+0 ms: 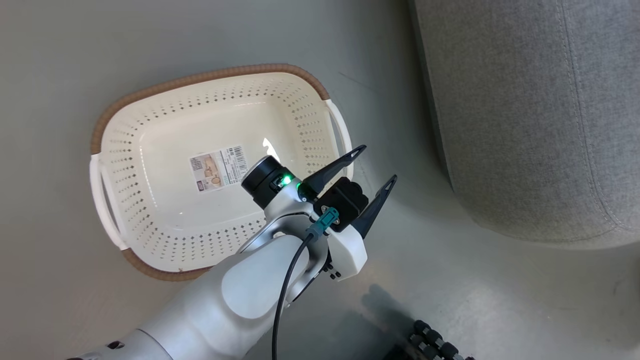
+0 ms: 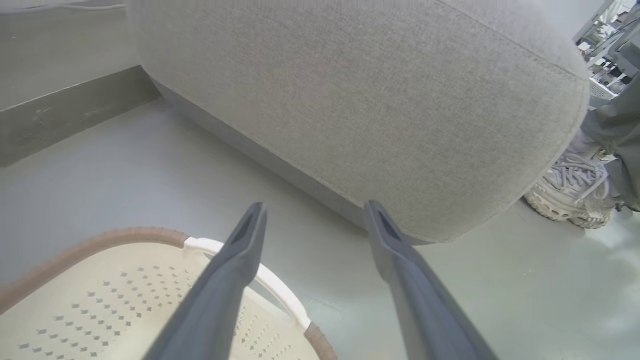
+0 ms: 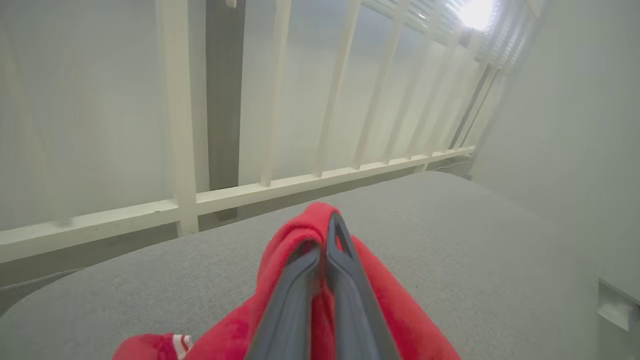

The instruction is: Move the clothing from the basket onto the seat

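The cream basket [image 1: 150,135] with a brown rim lies on the floor, a label on its bare bottom. My left gripper [image 1: 377,165] hangs open over the basket's right handle, nothing between its fingers; in the left wrist view it [image 2: 315,212] points at the floor between the basket [image 2: 100,300] and the grey seat [image 2: 375,100]. In the right wrist view my right gripper [image 3: 325,235] is shut on red clothing [image 3: 390,300], which drapes around the fingers above the seat [image 3: 450,240]. A white striped trim [image 3: 179,343] shows at the cloth's lower left.
A person's laced grey shoe [image 2: 570,195] stands on the floor by the seat's far corner. A white slatted railing [image 3: 280,100] runs behind the seat. The seat's rounded edge [image 1: 525,125] rises right of the basket. A dark ribbed part [image 1: 435,345] shows at the bottom.
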You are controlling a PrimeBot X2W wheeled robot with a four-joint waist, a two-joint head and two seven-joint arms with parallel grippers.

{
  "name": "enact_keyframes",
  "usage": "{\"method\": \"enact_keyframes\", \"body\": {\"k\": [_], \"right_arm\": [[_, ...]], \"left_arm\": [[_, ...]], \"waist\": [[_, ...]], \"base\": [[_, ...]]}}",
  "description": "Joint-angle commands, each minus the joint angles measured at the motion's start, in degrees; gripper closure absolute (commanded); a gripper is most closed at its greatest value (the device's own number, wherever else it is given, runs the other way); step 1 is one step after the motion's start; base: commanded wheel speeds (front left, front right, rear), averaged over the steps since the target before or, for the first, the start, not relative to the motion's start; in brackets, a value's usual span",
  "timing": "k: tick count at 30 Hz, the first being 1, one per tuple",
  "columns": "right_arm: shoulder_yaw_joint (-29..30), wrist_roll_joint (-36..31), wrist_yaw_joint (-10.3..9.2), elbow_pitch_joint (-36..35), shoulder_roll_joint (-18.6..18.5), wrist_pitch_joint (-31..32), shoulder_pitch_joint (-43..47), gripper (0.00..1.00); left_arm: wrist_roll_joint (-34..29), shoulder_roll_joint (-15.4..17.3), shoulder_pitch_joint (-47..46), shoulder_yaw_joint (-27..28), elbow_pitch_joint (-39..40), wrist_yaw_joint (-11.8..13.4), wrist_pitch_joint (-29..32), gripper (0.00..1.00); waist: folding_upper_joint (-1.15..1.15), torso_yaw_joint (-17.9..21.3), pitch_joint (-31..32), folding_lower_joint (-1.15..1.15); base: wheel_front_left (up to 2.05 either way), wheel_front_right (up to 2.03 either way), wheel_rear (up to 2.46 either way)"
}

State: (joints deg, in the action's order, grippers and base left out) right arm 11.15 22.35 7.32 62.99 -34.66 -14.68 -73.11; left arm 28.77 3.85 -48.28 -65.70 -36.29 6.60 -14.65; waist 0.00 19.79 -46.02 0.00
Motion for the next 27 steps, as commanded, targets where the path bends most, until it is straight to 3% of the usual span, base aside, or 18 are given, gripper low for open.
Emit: {"method": "enact_keyframes", "body": {"k": [1, 7, 8, 9, 10, 16, 27], "right_arm": [[-1.39, 2.37, 0.17, -2.13, -2.8, -0.32, 3.04, 1.0], [-9.71, 12.83, 0.17, -6.49, -3.84, -0.32, 10.92, 1.0], [-10.77, 13.95, 0.17, -6.77, -4.28, -0.32, 12.15, 0.69], [-11.83, 15.05, 0.17, -6.9, -4.64, -0.32, 13.09, 0.06], [-12.45, 16.29, 0.17, -7.22, -4.94, -0.32, 13.94, 0.0], [-16.33, 18.78, 0.17, -11.69, -6.8, -0.32, 19.73, 0.0], [-16.06, 20.44, 0.17, -21.47, -6.24, -0.32, 31.84, 0.0]], "left_arm": [[0.16, -0.97, 0.54, 1.1, 1.92, 0.44, -0.35, 0.0], [0.02, -0.97, 1.66, 2.46, 4.66, 0.81, -0.35, 0.0], [-0.04, -0.97, 1.93, 2.7, 5.12, 0.79, -0.35, 0.0], [-0.06, -0.97, 2.23, 2.95, 5.59, 0.76, -0.35, 0.0], [-0.08, -0.97, 2.54, 3.2, 6.05, 0.74, -0.35, 0.0], [-0.26, -0.97, 4.48, 4.87, 8.53, 1.07, -0.35, 0.0], [-1.54, -0.97, 12.28, 12.33, 11.56, 1.18, -0.35, 0.0]], "waist": [[0.0, -0.68, 0.72, 0.0], [0.0, -3.0, 3.96, 0.0], [0.0, -3.46, 4.67, 0.0], [0.0, -3.96, 5.38, 0.0], [0.0, -4.45, 6.1, 0.0], [0.0, -6.91, 10.05, 0.0], [0.0, -12.61, 22.04, 0.0]], "base": [[0.0, 0.0, 0.0], [0.0, 0.0, 0.0], [0.0, 0.0, 0.0], [0.0, 0.0, 0.0], [0.0, 0.0, 0.0], [0.0, 0.0, 0.0], [0.0, 0.0, 0.0]]}}
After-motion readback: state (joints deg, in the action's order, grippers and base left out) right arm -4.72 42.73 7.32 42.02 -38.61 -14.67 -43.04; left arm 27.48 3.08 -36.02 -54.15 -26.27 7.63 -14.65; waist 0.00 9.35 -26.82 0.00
